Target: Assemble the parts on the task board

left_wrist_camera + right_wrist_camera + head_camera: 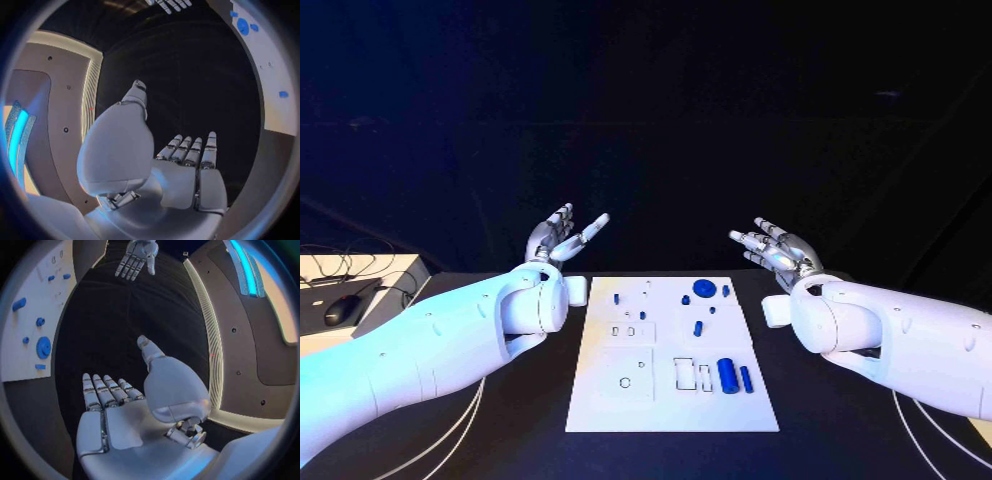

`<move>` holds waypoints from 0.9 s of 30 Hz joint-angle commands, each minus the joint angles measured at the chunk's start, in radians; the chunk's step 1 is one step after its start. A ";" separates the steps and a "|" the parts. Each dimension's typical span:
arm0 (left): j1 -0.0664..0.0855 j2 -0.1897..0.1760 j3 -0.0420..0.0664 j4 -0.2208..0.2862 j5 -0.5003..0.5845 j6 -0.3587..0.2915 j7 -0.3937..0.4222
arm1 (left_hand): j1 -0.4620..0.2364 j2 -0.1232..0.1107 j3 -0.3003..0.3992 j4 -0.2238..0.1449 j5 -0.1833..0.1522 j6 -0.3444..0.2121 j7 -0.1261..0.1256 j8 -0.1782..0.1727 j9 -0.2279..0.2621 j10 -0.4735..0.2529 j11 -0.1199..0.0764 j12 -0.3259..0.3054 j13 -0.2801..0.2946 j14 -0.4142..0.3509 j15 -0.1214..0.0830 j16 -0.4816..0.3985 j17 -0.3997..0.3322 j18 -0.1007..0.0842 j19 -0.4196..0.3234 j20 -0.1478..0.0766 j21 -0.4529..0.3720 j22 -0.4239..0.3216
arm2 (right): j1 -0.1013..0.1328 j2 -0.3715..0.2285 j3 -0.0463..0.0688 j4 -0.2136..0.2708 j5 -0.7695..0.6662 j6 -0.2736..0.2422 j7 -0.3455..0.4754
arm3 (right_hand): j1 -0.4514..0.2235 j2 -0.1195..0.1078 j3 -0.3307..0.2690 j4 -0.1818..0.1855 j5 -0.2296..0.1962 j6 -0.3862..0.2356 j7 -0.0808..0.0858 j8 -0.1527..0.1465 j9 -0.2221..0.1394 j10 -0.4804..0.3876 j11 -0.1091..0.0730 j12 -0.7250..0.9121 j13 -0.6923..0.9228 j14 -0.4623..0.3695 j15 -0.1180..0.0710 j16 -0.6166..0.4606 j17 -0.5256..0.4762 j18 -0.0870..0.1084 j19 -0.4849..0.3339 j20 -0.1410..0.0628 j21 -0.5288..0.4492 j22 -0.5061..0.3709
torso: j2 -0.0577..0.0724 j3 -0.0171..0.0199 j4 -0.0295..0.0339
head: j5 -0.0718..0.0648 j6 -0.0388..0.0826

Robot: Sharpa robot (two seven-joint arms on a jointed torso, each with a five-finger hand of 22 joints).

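The white task board (668, 400) lies flat in the middle of the black table. Several small blue parts sit on it: a round disc (705, 289) near the far edge, a thick cylinder (727, 375) and a thin pin (746, 378) toward the near right. My left hand (564, 237) hovers beyond the board's far left corner, fingers spread, holding nothing; its palm (187, 175) faces inward. My right hand (777, 250) hovers beyond the far right corner, likewise open and empty, its palm (119, 415) inward. The board's edge (275, 75) and disc (44, 347) appear in the wrist views.
A pale side surface (343, 275) with a dark mouse (343, 311) and cables sits at the left edge. Pale curved cables hang below the arms on both sides of the board.
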 commanded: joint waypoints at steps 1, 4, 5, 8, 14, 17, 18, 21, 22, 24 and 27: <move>0.003 0.008 0.004 -0.016 -0.033 0.097 -0.027 | 0.043 -0.007 0.000 0.013 0.005 0.016 0.010 0.004 0.002 0.014 0.005 0.005 0.002 0.004 0.013 0.005 0.002 0.024 0.007 0.015 0.006 0.002 | 0.015 0.000 -0.011 -0.025 -0.025 0.197 -0.072 | 0.127 0.000 0.014 -0.062 -0.030 0.067 0.164 0.011 0.006 0.079 0.002 0.011 0.006 0.087 -0.004 0.011 0.006 0.025 0.052 0.004 0.030 0.007 | 0.000 -0.0004 -0.0003 | 0.000 0.000; 0.003 0.009 0.004 -0.017 -0.034 0.098 -0.027 | 0.045 0.001 0.008 0.012 0.003 0.030 0.014 0.006 0.003 0.037 0.013 0.007 0.004 0.023 0.016 0.007 0.004 0.025 0.010 0.017 0.007 0.003 | 0.028 -0.001 -0.021 -0.043 -0.028 0.236 -0.088 | 0.173 -0.001 0.014 -0.082 -0.044 0.172 0.157 0.020 0.014 0.198 -0.016 0.017 0.014 0.232 -0.025 0.021 0.014 0.056 0.152 -0.008 0.083 0.020 | 0.000 -0.0004 -0.0003 | 0.000 0.000; 0.003 0.009 0.004 -0.017 -0.034 0.098 -0.027 | 0.046 0.006 0.012 0.011 0.003 0.037 0.019 0.006 0.004 0.049 0.018 0.008 0.005 0.035 0.020 0.008 0.005 0.026 0.012 0.018 0.008 0.003 | 0.031 -0.001 -0.023 -0.047 -0.029 0.245 -0.091 | 0.182 0.000 0.013 -0.085 -0.045 0.222 0.153 0.021 0.016 0.258 -0.024 0.018 0.016 0.320 -0.037 0.023 0.017 0.071 0.219 -0.016 0.114 0.026 | 0.000 -0.0004 -0.0003 | 0.000 0.000; 0.003 0.009 0.004 -0.017 -0.034 0.098 -0.027 | 0.049 0.044 0.042 0.009 -0.001 0.114 0.035 0.016 0.010 0.149 0.048 0.017 0.011 0.127 0.042 0.019 0.011 0.030 0.070 0.023 0.024 0.010 | 0.034 -0.001 -0.026 -0.053 -0.029 0.257 -0.096 | 0.202 0.000 0.009 -0.093 -0.040 0.374 0.131 0.030 0.024 0.456 -0.053 0.029 0.024 0.529 -0.067 0.034 0.027 0.099 0.455 -0.038 0.214 0.045 | 0.000 -0.0004 -0.0003 | 0.000 0.000; -0.009 -0.005 0.001 -0.013 -0.050 0.177 -0.025 | 0.036 0.165 0.067 -0.076 -0.007 0.489 0.054 0.059 0.031 0.744 0.040 0.063 0.038 0.742 0.000 0.099 0.047 0.087 0.556 0.002 0.178 0.072 | 0.032 0.040 -0.026 -0.175 -0.641 0.144 -0.068 | 0.197 0.003 0.029 -0.110 -0.029 0.709 0.089 0.047 0.040 0.833 -0.112 0.043 0.038 0.904 -0.143 0.056 0.041 0.113 0.660 -0.106 0.260 0.051 | 0.005 -0.0026 -0.0006 | -0.012 -0.044; -0.012 -0.015 0.001 -0.003 -0.066 0.191 -0.030 | 0.027 0.201 0.054 -0.122 -0.005 0.707 0.044 0.082 0.039 0.893 0.004 0.064 0.040 0.912 -0.047 0.131 0.061 0.114 0.673 -0.024 0.232 0.087 | 0.030 0.051 -0.026 -0.189 -0.738 0.125 -0.078 | 0.187 0.001 0.046 -0.118 -0.030 0.824 0.073 0.053 0.046 0.888 -0.133 0.044 0.038 0.996 -0.176 0.064 0.046 0.111 0.722 -0.143 0.293 0.063 | 0.011 -0.0041 0.0009 | -0.015 -0.046; -0.012 -0.020 0.001 0.003 -0.074 0.198 -0.033 | 0.026 0.211 0.049 -0.138 -0.006 0.761 0.040 0.083 0.040 0.930 -0.007 0.059 0.043 0.954 -0.059 0.134 0.065 0.115 0.697 -0.034 0.241 0.088 | 0.030 0.056 -0.026 -0.195 -0.780 0.115 -0.084 | 0.186 -0.001 0.050 -0.122 -0.029 0.865 0.067 0.055 0.048 0.908 -0.141 0.044 0.038 1.024 -0.187 0.067 0.047 0.109 0.739 -0.155 0.305 0.069 | 0.015 -0.0044 0.0015 | -0.017 -0.045; -0.014 -0.035 0.001 0.022 -0.096 0.215 -0.042 | 0.026 0.233 0.043 -0.166 -0.008 0.842 0.027 0.079 0.043 1.017 -0.035 0.050 0.042 1.067 -0.099 0.150 0.085 0.119 0.782 -0.066 0.280 0.100 | 0.029 0.070 -0.025 -0.209 -0.890 0.085 -0.105 | 0.187 -0.007 0.053 -0.129 -0.028 0.913 0.049 0.060 0.052 0.978 -0.168 0.049 0.040 1.125 -0.225 0.096 0.063 0.110 0.806 -0.193 0.358 0.095 | 0.023 -0.0061 0.0037 | -0.021 -0.046; -0.014 -0.042 0.001 0.034 -0.106 0.221 -0.045 | 0.024 0.244 0.038 -0.183 -0.010 0.862 0.024 0.060 0.041 1.039 -0.042 0.043 0.041 1.104 -0.108 0.136 0.093 0.106 0.808 -0.086 0.290 0.100 | 0.029 0.077 -0.025 -0.215 -0.940 0.069 -0.116 | 0.187 -0.012 0.050 -0.131 -0.028 0.934 0.040 0.062 0.054 1.010 -0.181 0.048 0.041 1.171 -0.242 0.109 0.071 0.108 0.836 -0.213 0.389 0.112 | 0.028 -0.0070 0.0053 | -0.024 -0.045; -0.014 -0.056 0.001 0.056 -0.118 0.230 -0.047 | 0.032 0.249 0.039 -0.198 -0.004 0.884 0.017 0.056 0.043 1.076 -0.058 0.046 0.042 1.190 -0.136 0.176 0.120 0.107 0.870 -0.121 0.329 0.117 | 0.030 0.089 -0.024 -0.226 -1.013 0.050 -0.138 | 0.192 -0.022 0.042 -0.136 -0.015 0.966 0.025 0.065 0.058 1.056 -0.202 0.047 0.041 1.255 -0.272 0.141 0.092 0.108 0.891 -0.248 0.449 0.144 | 0.034 -0.0087 0.0081 | -0.028 -0.044; -0.015 -0.080 0.001 0.096 -0.131 0.239 -0.049 | 0.037 0.253 0.037 -0.220 -0.006 0.909 0.010 0.045 0.043 1.126 -0.079 0.044 0.042 1.260 -0.165 0.234 0.170 0.076 0.928 -0.178 0.389 0.147 | 0.032 0.107 -0.022 -0.243 -1.115 0.030 -0.181 | 0.195 -0.025 0.027 -0.132 -0.011 1.001 0.003 0.057 0.059 1.119 -0.231 0.044 0.043 1.309 -0.314 0.283 0.172 0.103 0.961 -0.300 0.554 0.206 | 0.048 -0.0128 0.0138 | -0.034 -0.040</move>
